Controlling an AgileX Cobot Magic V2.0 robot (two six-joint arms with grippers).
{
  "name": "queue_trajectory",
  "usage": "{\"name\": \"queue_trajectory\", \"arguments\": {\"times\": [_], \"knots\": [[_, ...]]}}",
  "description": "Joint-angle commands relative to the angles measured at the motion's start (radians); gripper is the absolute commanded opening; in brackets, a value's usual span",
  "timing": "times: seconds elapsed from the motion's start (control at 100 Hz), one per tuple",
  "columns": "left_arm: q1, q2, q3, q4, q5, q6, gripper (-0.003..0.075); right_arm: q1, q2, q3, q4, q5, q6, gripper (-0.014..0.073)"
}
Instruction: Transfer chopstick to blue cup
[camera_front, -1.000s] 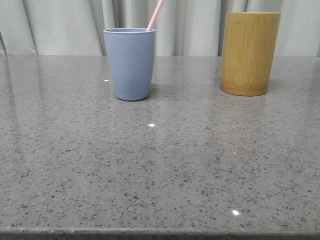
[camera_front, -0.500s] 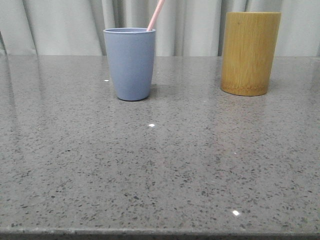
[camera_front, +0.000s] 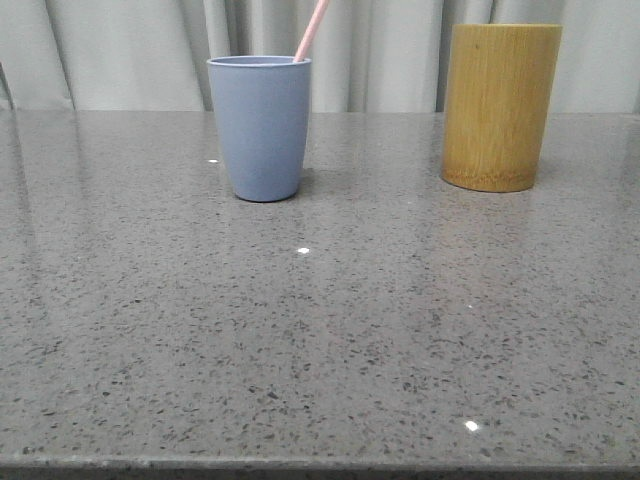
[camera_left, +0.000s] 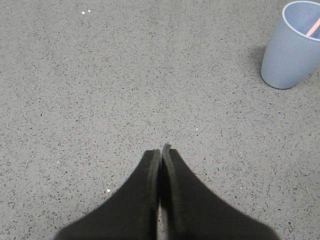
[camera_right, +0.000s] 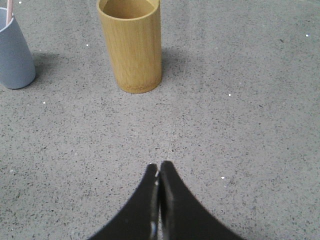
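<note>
1. The left gripper (camera_left: 161, 152) and right gripper (camera_right: 159, 167) are pressed closed, holding nothing.
2. The thin pink chopstick (camera_front: 311, 30) leans inside the smooth blue cup (camera_front: 259, 128), upper middle of the front view.
3. The round holder (camera_front: 498, 106), upper right, looks like bamboo.

A bamboo holder (camera_front: 500, 105) stands upright at the far right of the table (camera_front: 320, 340), its mouth open and its inside bare (camera_right: 129, 42). The tabletop is grey speckled stone, glossy, with small glints of light. Pale curtains (camera_front: 130, 50) hang behind the far edge.
</note>
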Motion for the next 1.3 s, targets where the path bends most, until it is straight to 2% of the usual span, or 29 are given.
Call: {"name": "queue_trajectory", "arguments": {"times": [0.0, 0.27, 0.45, 0.59, 0.69, 0.77, 0.88, 1.0, 1.09, 1.29], "knots": [[0.002, 0.003, -0.024, -0.008, -0.063, -0.012, -0.0019, -0.007, 0.003, -0.027, -0.014, -0.07, 0.0, -0.0068], [0.0, 0.003, -0.024, -0.008, -0.063, -0.012, -0.0019, -0.007, 0.003, -0.027, -0.014, -0.07, 0.0, -0.0068], [0.0, 0.003, -0.024, 0.045, -0.13, -0.012, -0.0019, -0.007, 0.003, -0.027, -0.014, -0.07, 0.0, -0.0068], [0.0, -0.035, -0.005, 0.027, -0.178, -0.012, -0.0019, -0.007, 0.003, -0.027, -0.014, -0.07, 0.0, -0.0068], [0.0, -0.095, 0.063, 0.033, -0.314, -0.012, -0.0019, -0.007, 0.003, -0.027, -0.014, -0.07, 0.0, -0.0068], [0.0, -0.164, 0.153, 0.033, -0.496, -0.012, -0.0019, -0.007, 0.003, -0.027, -0.014, -0.07, 0.0, -0.0068], [0.0, -0.268, 0.318, 0.035, -0.734, -0.01, -0.0019, -0.007, 0.003, -0.027, -0.014, -0.07, 0.0, -0.0068], [0.003, -0.396, 0.505, 0.035, -0.913, -0.005, -0.0019, -0.007, 0.003, -0.027, -0.014, -0.07, 0.0, -0.0068], [0.021, -0.484, 0.633, 0.035, -0.988, -0.005, -0.0019, -0.007, 0.003, -0.027, -0.014, -0.07, 0.0, -0.0068], [0.075, -0.615, 0.796, 0.035, -0.994, -0.005, -0.0019, -0.007, 0.003, -0.027, -0.014, -0.07, 0.0, -0.0068]]}}
